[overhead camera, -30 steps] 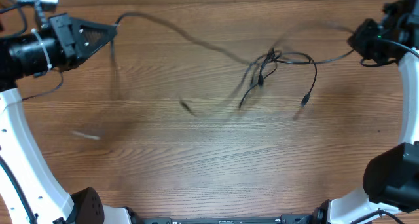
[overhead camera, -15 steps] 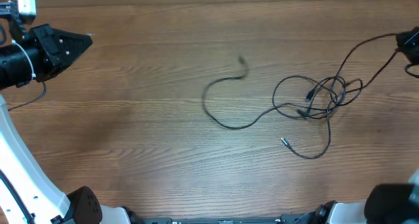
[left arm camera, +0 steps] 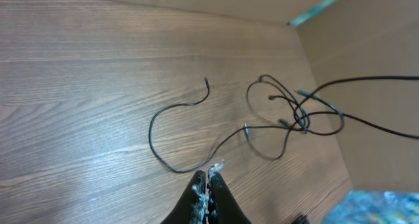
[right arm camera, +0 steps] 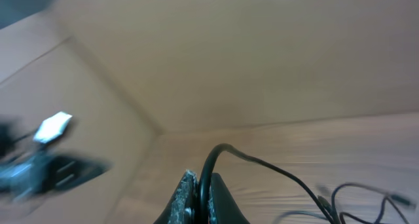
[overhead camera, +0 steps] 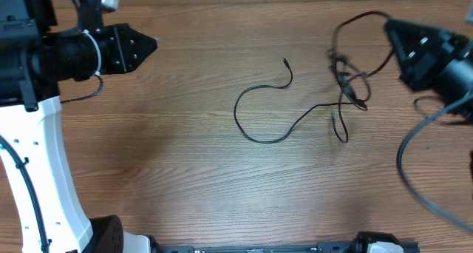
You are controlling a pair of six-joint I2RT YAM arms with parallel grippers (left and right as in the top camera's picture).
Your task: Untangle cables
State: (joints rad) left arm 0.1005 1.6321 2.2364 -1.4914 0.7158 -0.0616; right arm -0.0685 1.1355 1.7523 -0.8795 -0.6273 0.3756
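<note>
The cables are thin black cords on the wooden table. A knotted clump [overhead camera: 346,79] hangs at the right, and one loose strand [overhead camera: 255,137] curls from it across the table's middle to a plug end [overhead camera: 285,61]. My right gripper [overhead camera: 387,25] is shut on a cord that rises from the clump; the right wrist view shows the cord [right arm camera: 226,150] pinched between the jaws [right arm camera: 201,185]. My left gripper [overhead camera: 154,42] is shut and empty, far left of the cords. The left wrist view shows its shut jaws [left arm camera: 208,179] above the loose strand [left arm camera: 152,133] and the clump [left arm camera: 302,114].
The wooden table [overhead camera: 162,171] carries only the cords. The right arm's thicker black cable [overhead camera: 405,160] loops at the right edge. The white left arm [overhead camera: 33,157] stands at the left. Plain brown walls [left arm camera: 366,34] border the table.
My right gripper has moved left into view, lifting the clump up and to the left. My left gripper has moved right. The loose strand has stayed near the middle.
</note>
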